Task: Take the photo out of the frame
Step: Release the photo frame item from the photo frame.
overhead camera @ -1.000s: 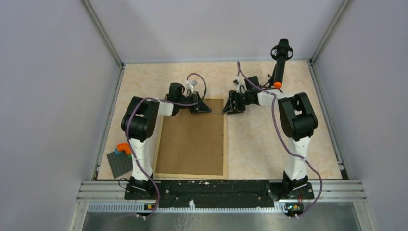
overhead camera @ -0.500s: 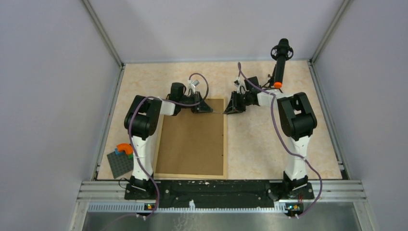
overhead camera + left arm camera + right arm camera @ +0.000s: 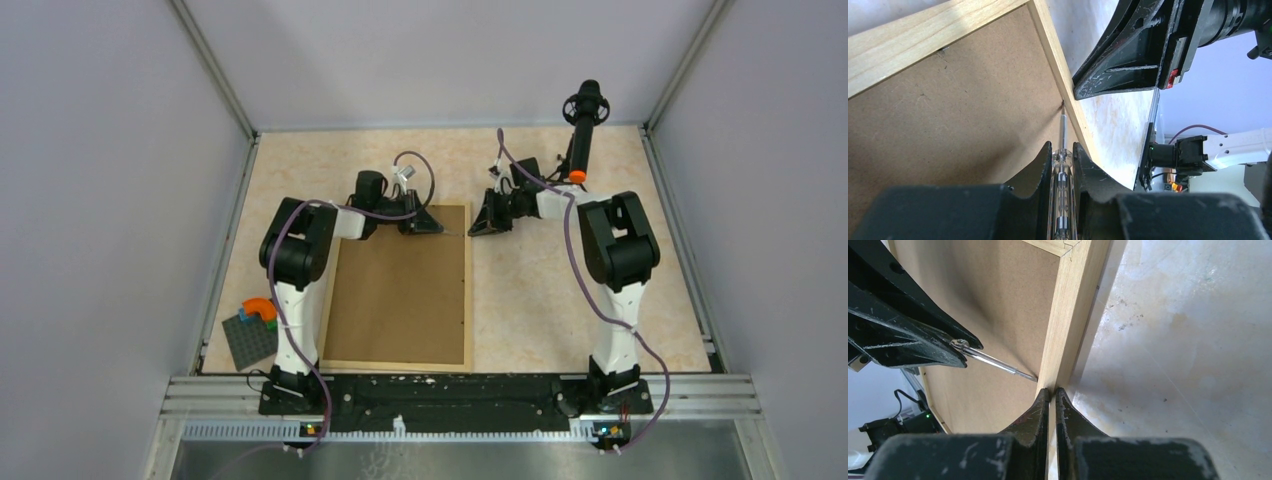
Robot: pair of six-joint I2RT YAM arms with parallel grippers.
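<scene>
The frame (image 3: 467, 300) lies face down on the table, its brown backing board (image 3: 400, 290) up; the photo is hidden under it. My left gripper (image 3: 437, 228) sits over the far right corner, shut on a clear-handled screwdriver (image 3: 1063, 165). The screwdriver's metal tip touches the inner edge of the right rail (image 3: 1063, 107). My right gripper (image 3: 472, 232) is shut with nothing between its fingers. In the right wrist view its tips (image 3: 1052, 391) rest on the frame's right rail (image 3: 1073, 305), just beside the screwdriver shaft (image 3: 998, 362).
A dark grey baseplate with coloured bricks (image 3: 250, 335) lies at the near left beside the left arm. A black upright handle with an orange ring (image 3: 583, 130) stands at the far right. Metal enclosure rails border the tabletop (image 3: 560, 300).
My right gripper has closed from partly open to shut at the frame's right rail. The left gripper and screwdriver have stayed in place.
</scene>
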